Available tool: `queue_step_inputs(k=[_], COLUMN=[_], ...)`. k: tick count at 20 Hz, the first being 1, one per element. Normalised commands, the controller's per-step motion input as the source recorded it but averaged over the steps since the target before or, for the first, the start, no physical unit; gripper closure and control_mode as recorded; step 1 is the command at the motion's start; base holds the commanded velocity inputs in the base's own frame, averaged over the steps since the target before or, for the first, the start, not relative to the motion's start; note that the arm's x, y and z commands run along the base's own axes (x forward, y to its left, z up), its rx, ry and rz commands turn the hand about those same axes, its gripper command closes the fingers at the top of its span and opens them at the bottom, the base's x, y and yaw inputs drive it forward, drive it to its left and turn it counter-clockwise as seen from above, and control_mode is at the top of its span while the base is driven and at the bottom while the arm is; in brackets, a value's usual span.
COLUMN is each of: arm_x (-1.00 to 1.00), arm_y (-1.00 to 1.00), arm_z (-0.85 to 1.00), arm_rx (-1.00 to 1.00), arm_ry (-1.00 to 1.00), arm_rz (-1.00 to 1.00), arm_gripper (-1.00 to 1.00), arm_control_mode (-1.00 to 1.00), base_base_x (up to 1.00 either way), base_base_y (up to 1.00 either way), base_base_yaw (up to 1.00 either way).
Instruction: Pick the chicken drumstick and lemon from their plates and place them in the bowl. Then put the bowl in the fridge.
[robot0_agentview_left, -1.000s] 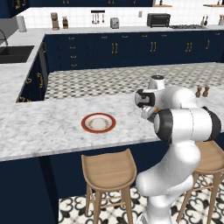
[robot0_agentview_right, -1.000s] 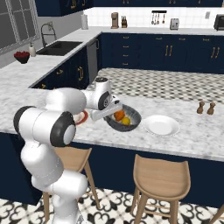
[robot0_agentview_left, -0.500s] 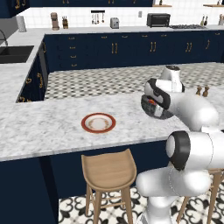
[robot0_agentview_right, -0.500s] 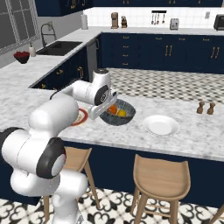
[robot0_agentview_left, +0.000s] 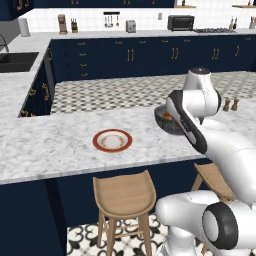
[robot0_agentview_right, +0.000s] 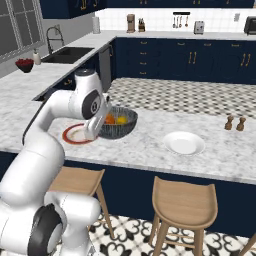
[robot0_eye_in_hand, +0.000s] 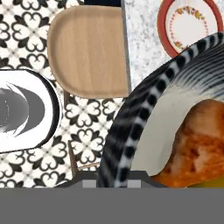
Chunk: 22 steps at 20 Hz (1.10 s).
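**Bowl was up off the surface, both foods inside**

Over the last second the arm swung the bowl (robot0_agentview_right: 118, 122) up and sideways toward the red-rimmed plate (robot0_agentview_left: 112, 140). I'd guess the loading part was done and the fridge trip had started. The tool (robot0_agentview_right: 95, 131) was pinched tight on the bowl's rim, on the side nearest the robot. The drumstick (robot0_eye_in_hand: 199, 146) and lemon (robot0_agentview_right: 121, 120) sat in the bowl, right beside the tool. The white plate (robot0_agentview_right: 184, 142) sat bare toward the right end.
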Motion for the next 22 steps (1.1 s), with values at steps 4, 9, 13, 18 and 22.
queue_step_inputs(k=[4, 9, 13, 18, 22], arm_x=[-1.0, -0.68, -0.72, -0.52, -0.4], arm_y=[0.1, -0.14, -0.05, 0.0, 0.0], arm_z=[0.74, 0.72, 0.58, 0.22, 0.0], arm_rx=[-0.05, 0.0, 0.0, 0.0, 0.0], arm_ry=[-0.23, -0.03, 0.01, 0.18, 0.08], arm_rz=[0.19, 0.05, 0.0, -0.01, 0.0], arm_gripper=[1.0, 1.0, 1.0, 1.0, 1.0], arm_control_mode=[-1.0, -1.0, -1.0, -1.0, -1.0], base_base_x=[0.0, 0.0, 0.0, 0.0, 0.0], base_base_y=[0.0, 0.0, 0.0, 0.0, 0.0], base_base_yaw=[0.0, 0.0, 0.0, 0.0, 0.0])
